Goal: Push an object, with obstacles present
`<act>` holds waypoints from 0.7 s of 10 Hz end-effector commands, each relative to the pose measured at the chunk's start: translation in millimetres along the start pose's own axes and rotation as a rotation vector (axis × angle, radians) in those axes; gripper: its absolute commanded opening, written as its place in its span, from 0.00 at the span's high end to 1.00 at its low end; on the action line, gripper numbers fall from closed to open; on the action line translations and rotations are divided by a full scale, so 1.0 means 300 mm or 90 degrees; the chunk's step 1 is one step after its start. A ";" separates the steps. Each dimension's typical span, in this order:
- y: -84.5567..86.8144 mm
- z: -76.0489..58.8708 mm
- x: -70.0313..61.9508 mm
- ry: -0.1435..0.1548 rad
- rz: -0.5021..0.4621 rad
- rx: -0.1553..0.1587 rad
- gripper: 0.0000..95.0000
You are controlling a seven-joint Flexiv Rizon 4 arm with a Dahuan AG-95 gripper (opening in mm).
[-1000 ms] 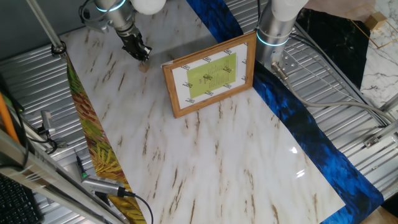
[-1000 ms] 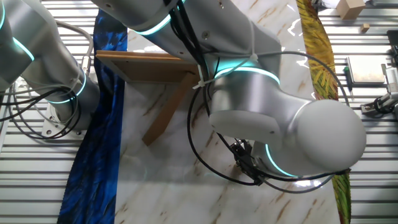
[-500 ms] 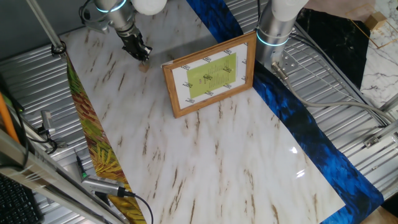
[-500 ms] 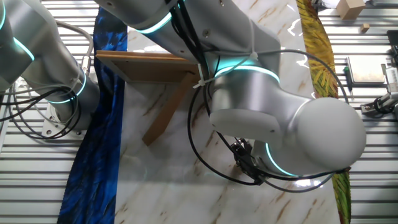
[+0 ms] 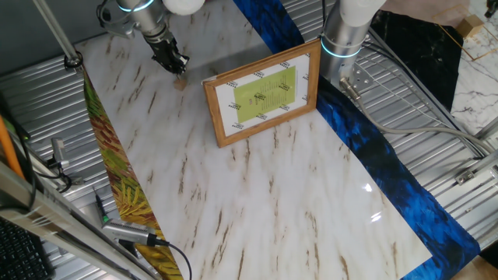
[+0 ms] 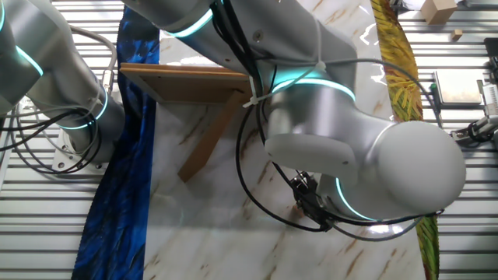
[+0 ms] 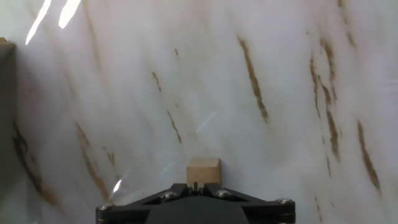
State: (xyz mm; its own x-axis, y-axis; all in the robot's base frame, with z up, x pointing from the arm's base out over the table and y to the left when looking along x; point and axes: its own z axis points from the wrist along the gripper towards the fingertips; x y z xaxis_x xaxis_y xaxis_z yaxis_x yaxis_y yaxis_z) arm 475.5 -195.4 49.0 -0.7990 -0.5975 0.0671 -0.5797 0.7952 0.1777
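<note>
The object, a tiny light-tan block (image 7: 203, 171), lies on the marble table just ahead of my fingertips in the hand view. In one fixed view it is a small tan speck (image 5: 180, 82) near the far end of the table. My gripper (image 7: 195, 185) is shut, with its jaws together right behind the block; it also shows in one fixed view (image 5: 177, 68). The obstacle, a brown wooden picture frame (image 5: 263, 93) with a yellow-green sheet, stands to the right of the block. The other fixed view shows the frame's back (image 6: 179, 82). The arm hides part of the block there.
A blue cloth strip (image 5: 373, 152) runs along the table's right side and a leaf-patterned strip (image 5: 117, 175) along the left. A second arm's base (image 5: 342, 39) stands behind the frame. Metal slats surround the table.
My gripper has risen very slightly. The block and the picture frame have stayed where they were.
</note>
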 end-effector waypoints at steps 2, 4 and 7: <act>-0.017 -0.015 0.026 0.000 -0.002 -0.004 1.00; -0.023 -0.010 0.039 -0.002 -0.001 -0.007 1.00; -0.041 0.023 0.048 -0.006 -0.006 -0.013 1.00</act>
State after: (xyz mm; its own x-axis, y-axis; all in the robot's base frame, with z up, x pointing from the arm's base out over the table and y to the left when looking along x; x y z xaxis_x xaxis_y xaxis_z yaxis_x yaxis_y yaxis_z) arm 470.0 -214.5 37.9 -0.7939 -0.6055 0.0556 -0.5851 0.7856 0.2014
